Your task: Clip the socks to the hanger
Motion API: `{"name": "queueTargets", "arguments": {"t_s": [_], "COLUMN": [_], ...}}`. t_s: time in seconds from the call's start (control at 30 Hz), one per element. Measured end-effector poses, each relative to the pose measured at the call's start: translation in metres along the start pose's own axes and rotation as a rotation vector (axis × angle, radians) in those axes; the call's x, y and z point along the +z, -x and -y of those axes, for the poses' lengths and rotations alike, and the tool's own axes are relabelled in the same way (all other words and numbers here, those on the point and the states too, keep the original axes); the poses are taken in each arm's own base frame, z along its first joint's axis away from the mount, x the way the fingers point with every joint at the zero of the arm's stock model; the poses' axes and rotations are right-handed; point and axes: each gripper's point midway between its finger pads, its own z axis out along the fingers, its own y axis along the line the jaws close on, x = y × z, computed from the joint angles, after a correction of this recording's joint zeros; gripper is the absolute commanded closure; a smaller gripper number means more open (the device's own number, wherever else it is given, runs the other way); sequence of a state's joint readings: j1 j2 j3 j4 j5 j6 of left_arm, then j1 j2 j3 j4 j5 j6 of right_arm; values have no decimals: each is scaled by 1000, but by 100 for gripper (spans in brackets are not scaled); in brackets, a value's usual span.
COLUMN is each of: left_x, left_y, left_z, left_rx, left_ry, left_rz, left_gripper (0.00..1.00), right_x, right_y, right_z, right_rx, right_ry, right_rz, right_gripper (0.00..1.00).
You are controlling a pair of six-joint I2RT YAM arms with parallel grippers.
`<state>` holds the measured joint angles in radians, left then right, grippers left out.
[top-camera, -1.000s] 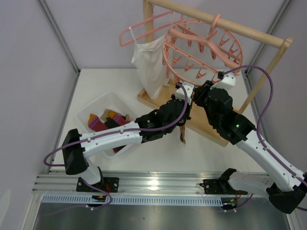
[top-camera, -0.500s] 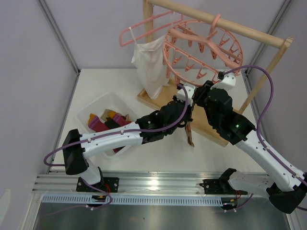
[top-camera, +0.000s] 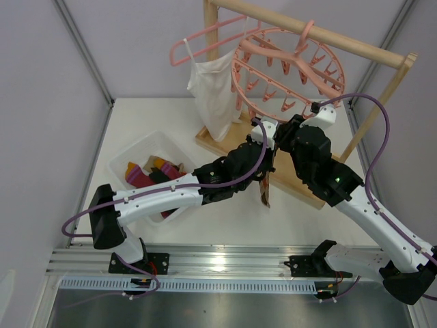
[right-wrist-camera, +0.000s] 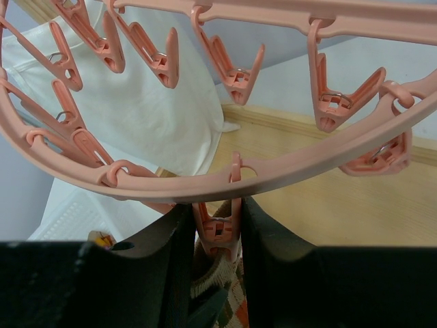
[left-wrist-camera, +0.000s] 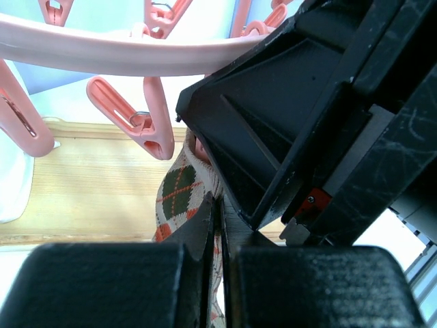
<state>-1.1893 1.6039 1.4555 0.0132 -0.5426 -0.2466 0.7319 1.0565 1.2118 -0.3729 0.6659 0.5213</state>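
Left wrist view: the left gripper (left-wrist-camera: 217, 208) has its jaws clenched on the cuff end of an argyle sock (left-wrist-camera: 179, 191), holding it up just below the hanger's (left-wrist-camera: 123, 58) outer ring, with the black body of the other arm crowding the right of the frame. Right wrist view: the right gripper (right-wrist-camera: 217, 215) has its jaws pressed against both sides of one clip (right-wrist-camera: 217, 232) that dangles from the ring, with the sock's patterned edge visible directly beneath; whether the clip's mouth is spread cannot be told. Top external view: both wrists meet under the near rim of the hanger, the left arm reaching long and low from its base across the table, the right arm folded at the elbow and angled up and inward; the sock's free end hangs down between them over the wooden rack (top-camera: 300, 184). The remaining socks (top-camera: 147, 174) lie in the white bin (top-camera: 130, 154) to the left, bunched together. The step in hand appears to be clipping the first sock: one arm presents the fabric while the other works the clip. The next move probably calls for feeding the cuff fully into the clip's mouth, then easing the squeeze so the clip bites before the sock is let go. The main risk is releasing the fabric before the clip has closed on it.
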Motion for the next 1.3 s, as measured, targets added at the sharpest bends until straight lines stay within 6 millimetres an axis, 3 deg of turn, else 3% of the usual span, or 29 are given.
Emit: {"name": "queueTargets", "arguments": {"t_s": [1.07,1.13,1.3], "left_x": [-2,-3,-3], "left_y": [7,6,6], "left_z": [10,11,12], "left_rx": [-1,0,-5], "left_ry": [-32,-33,-38], "left_rz": [-5,-7,-13], "left_gripper": [99,98,91], "right_x": [-5,-6,-9], "right_y": [5,5,6], "right_z": [2,2,4], "right_rx": [47,49,52], "right_ry": [16,16,19], "right_rz": [30,31,35], "right_gripper": [100,96,68]}}
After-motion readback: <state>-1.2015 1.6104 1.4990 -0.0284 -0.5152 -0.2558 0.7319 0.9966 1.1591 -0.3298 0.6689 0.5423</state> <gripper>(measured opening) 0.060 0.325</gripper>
